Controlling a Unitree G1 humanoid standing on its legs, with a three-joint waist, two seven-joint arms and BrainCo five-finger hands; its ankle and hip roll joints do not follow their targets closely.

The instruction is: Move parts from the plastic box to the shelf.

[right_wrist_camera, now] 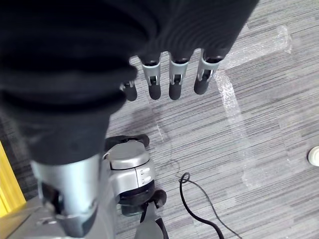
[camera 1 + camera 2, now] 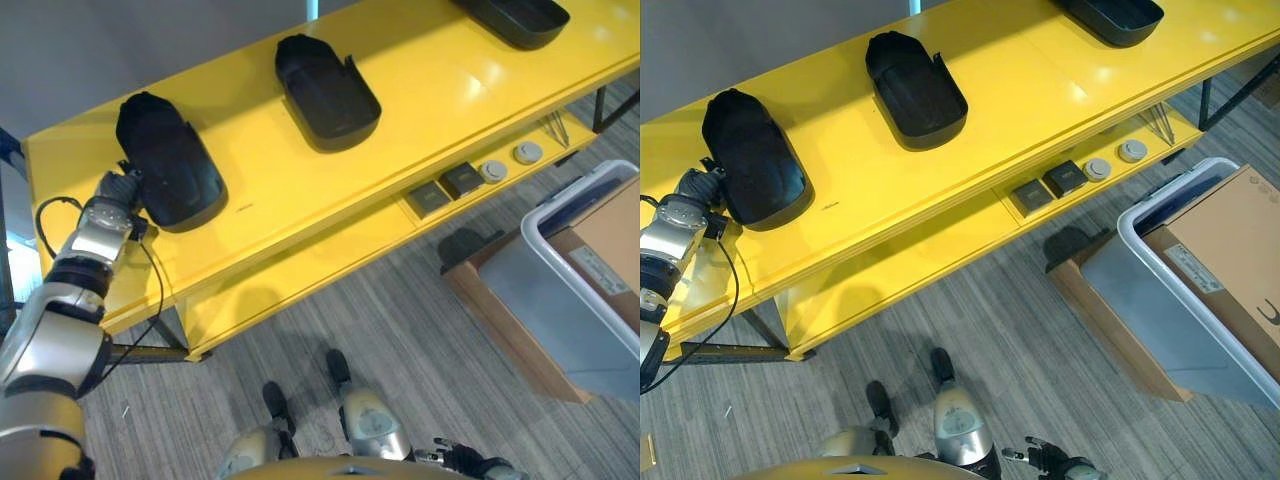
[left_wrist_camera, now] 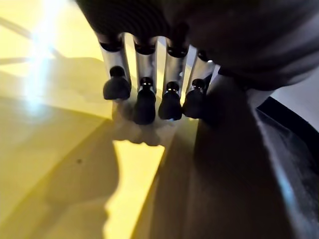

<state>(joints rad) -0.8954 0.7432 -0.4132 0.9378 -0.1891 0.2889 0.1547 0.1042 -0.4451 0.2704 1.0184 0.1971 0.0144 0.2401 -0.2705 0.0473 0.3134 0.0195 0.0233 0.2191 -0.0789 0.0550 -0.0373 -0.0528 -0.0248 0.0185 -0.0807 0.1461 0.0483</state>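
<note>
A: Parts? Where's the left hand (image 2: 120,187) sitting?
B: Black scoop-shaped part (image 2: 168,161), glossy, lying at the yellow shelf's (image 2: 300,190) left end; hand's resting against its edge, fingers (image 3: 145,105) hanging loose, gripping nothing.
A: Around it?
B: Two more black parts (image 2: 327,92) along the shelf top, plastic box (image 2: 1200,290) on the floor right. Right hand (image 1: 169,74) is dangling relaxed.

We saw the right hand (image 1: 164,74) hanging above the grey striped carpet floor (image 1: 259,149), holding nothing, its fingers (image 1: 177,82) relaxed and pointing down. A strip of clear tape (image 1: 234,114) lay on the floor, and a small white round object (image 1: 314,157) rested at the edge.
</note>
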